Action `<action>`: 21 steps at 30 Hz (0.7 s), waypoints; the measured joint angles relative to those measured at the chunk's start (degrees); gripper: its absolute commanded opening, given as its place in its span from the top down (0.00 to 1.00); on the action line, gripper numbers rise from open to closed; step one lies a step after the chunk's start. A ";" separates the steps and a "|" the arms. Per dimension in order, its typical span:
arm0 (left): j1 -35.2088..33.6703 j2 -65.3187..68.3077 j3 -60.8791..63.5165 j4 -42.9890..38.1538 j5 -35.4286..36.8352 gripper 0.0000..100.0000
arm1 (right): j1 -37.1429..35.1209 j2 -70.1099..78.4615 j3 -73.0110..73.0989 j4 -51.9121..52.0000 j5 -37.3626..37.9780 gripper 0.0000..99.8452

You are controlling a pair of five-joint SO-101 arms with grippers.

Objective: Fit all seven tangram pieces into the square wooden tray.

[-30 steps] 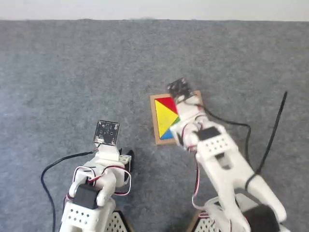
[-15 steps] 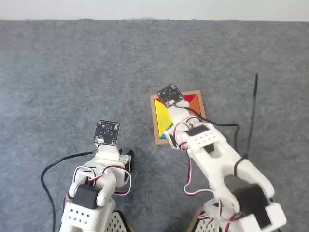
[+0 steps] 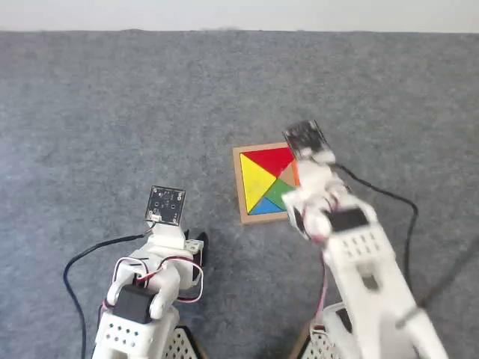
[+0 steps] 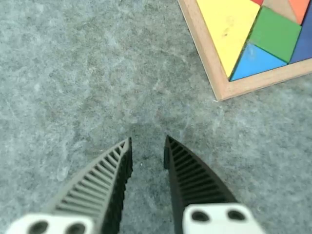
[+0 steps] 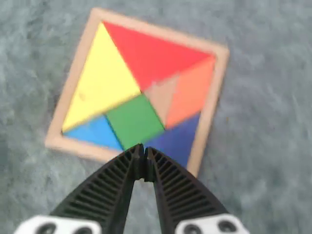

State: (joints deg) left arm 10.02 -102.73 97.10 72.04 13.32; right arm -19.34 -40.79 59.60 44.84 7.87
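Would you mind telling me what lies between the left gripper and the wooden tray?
Only bare grey carpet lies between the left gripper and the tray, as the left wrist view shows.

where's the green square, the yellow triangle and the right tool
green square [image 5: 135,121], right wrist view, middle of its face
yellow triangle [image 5: 100,87], right wrist view, middle of its face
right tool [image 5: 145,150], right wrist view, between its shut fingertips

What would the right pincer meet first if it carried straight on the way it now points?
Probably the green square in the tray, just past the shut right pincer; depth is unclear.
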 measured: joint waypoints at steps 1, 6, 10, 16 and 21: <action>0.00 0.00 0.00 0.00 0.00 0.89 | 0.35 -3.87 2.55 1.23 0.00 0.99; 0.00 0.00 0.00 0.00 0.00 0.89 | 5.63 -24.09 16.18 6.24 0.00 0.99; 0.00 0.00 0.00 0.00 0.00 0.89 | 11.25 -40.00 25.76 10.02 2.90 0.99; 0.00 0.00 0.00 0.00 0.00 0.89 | 16.18 -59.52 36.04 15.56 8.53 0.99; 0.00 0.00 0.00 0.00 0.00 0.89 | 16.00 -61.19 35.87 17.32 9.32 0.99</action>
State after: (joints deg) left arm 10.02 -102.73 97.10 72.04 13.32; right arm -3.34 -101.98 95.47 62.15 17.19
